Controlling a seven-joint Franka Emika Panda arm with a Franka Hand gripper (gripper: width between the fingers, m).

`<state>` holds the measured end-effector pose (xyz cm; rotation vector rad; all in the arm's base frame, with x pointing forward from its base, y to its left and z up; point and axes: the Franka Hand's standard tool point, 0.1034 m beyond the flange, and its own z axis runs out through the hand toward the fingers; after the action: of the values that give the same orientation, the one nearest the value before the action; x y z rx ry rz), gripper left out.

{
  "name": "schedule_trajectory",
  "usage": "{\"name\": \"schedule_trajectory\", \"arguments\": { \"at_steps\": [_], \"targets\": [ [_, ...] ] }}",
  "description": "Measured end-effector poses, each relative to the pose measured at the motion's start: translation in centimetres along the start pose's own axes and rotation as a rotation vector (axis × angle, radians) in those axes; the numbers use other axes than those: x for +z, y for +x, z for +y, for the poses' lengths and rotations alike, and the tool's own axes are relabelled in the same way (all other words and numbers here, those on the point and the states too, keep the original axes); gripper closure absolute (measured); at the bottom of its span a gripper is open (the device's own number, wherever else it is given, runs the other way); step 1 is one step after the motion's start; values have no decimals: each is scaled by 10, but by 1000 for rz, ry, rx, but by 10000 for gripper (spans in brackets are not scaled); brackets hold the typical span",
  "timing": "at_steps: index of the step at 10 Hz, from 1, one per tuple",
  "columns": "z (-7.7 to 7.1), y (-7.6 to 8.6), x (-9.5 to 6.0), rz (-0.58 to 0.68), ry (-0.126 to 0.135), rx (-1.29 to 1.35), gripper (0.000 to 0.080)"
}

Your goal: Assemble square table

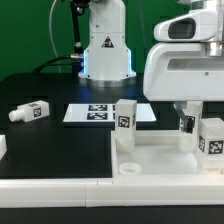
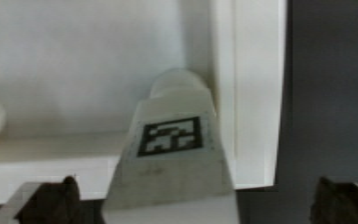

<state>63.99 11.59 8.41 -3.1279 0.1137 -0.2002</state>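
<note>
A black tabletop [image 1: 50,150] carries the marker board [image 1: 105,113] before the arm's white base. The white slab [image 1: 165,160] lies at the exterior view's right, legs standing on it. The hand [image 2: 194,200] hovers spread wide around one tagged leg [image 2: 172,150], gripping nothing. Another leg [image 1: 28,112] lies well apart.

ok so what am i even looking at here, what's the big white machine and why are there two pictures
The big white machine is a robot arm; its base stands at the back of a black table. It is building a small square table from loose parts. One picture comes from a camera off to the side, the other from a camera on the arm's wrist, looking down past its gripper. The jaws are open and hold nothing; a white leg with a black-and-white tag stands between them. On the black table lie the white tabletop, two more upright legs, a loose leg on its side, and a flat marker board.
</note>
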Motion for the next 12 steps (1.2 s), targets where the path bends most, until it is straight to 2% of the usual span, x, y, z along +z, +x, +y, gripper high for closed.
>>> {"name": "schedule_trajectory", "arguments": {
  "at_steps": [1, 2, 4, 6, 8, 9, 11, 12],
  "targets": [
    [0, -1, 1, -2, 1, 53, 267],
    [0, -1, 1, -2, 0, 74, 267],
    [1, -1, 1, -3, -1, 117, 517],
    [1, -1, 2, 2, -2, 293, 515],
    [0, -3, 2, 29, -23, 583, 515],
    [1, -3, 3, 27, -17, 788, 515],
    [1, -4, 3, -4, 14, 1214, 515],
    [-1, -5, 4, -3, 38, 1381, 515]
  ]
}}
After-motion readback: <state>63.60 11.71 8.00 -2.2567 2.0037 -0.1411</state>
